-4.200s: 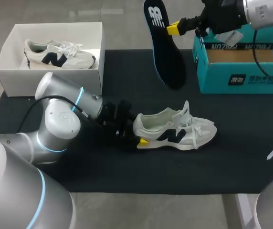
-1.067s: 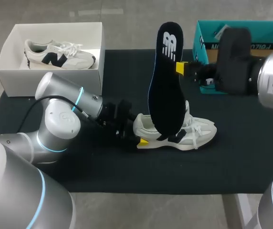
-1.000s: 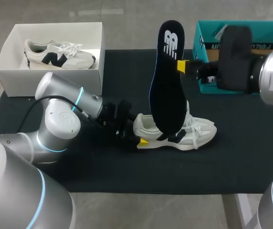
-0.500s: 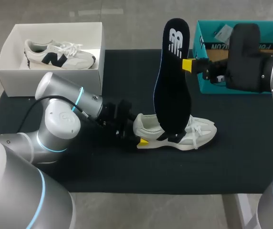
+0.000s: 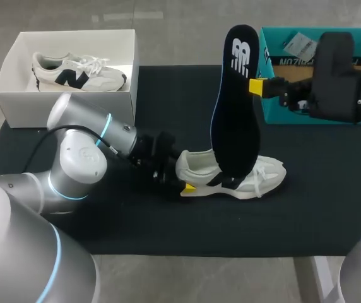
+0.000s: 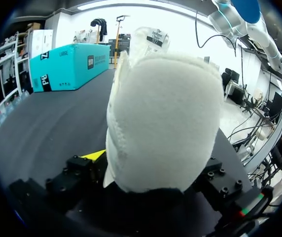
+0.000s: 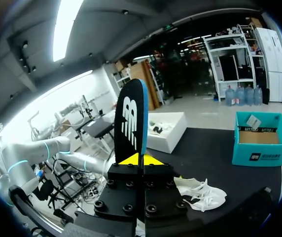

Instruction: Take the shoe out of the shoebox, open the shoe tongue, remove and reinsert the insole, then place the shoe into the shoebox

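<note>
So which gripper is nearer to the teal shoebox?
Right. The right gripper, shut on the insole, is just beside the teal shoebox; the left gripper grips the heel of the shoe, well away from it.

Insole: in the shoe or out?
Mostly out: the insole stands upright, pinched in the right gripper, its lower end at the shoe opening. Whether the tip is inside, cannot tell.

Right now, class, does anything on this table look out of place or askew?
Only the insole: it stands upright, clamped in the right end effector, its lower end at the opening of the shoe. Nothing looks spilled or damaged.
</note>
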`<state>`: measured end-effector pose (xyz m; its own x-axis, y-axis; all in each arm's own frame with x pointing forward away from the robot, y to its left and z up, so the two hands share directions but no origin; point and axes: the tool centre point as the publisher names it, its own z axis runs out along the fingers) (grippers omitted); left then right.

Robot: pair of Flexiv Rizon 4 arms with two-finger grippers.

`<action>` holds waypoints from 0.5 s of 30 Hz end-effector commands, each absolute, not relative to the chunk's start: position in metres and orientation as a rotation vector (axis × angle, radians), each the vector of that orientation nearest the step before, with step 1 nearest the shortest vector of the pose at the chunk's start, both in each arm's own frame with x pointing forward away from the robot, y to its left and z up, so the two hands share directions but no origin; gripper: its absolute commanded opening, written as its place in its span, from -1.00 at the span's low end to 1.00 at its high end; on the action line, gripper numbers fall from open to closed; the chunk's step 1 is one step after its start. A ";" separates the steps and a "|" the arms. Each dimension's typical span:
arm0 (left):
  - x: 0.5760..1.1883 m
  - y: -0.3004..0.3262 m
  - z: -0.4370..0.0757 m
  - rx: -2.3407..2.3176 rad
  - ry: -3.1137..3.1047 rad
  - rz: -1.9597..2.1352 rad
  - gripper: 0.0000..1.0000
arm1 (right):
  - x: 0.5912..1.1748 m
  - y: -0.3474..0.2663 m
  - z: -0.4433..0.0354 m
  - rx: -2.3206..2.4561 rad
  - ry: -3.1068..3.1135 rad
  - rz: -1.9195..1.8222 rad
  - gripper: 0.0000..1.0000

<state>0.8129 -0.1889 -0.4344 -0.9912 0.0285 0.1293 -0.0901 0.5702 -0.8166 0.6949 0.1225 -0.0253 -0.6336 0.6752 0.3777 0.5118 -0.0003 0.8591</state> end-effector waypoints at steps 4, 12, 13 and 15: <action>0.814 -0.184 -0.420 0.050 -2.710 1.297 1.00 | 0.673 0.107 -0.019 1.266 2.109 1.709 -1.00; 0.808 -0.175 -0.416 0.074 -2.735 1.167 1.00 | 0.673 0.107 -0.019 1.266 2.109 1.709 -1.00; 0.807 -0.174 -0.415 0.080 -2.745 1.142 1.00 | 0.673 0.107 -0.019 1.266 2.109 1.709 -1.00; 0.806 -0.171 -0.414 0.107 -2.768 1.113 1.00 | 0.673 0.107 -0.019 1.266 2.109 1.709 -1.00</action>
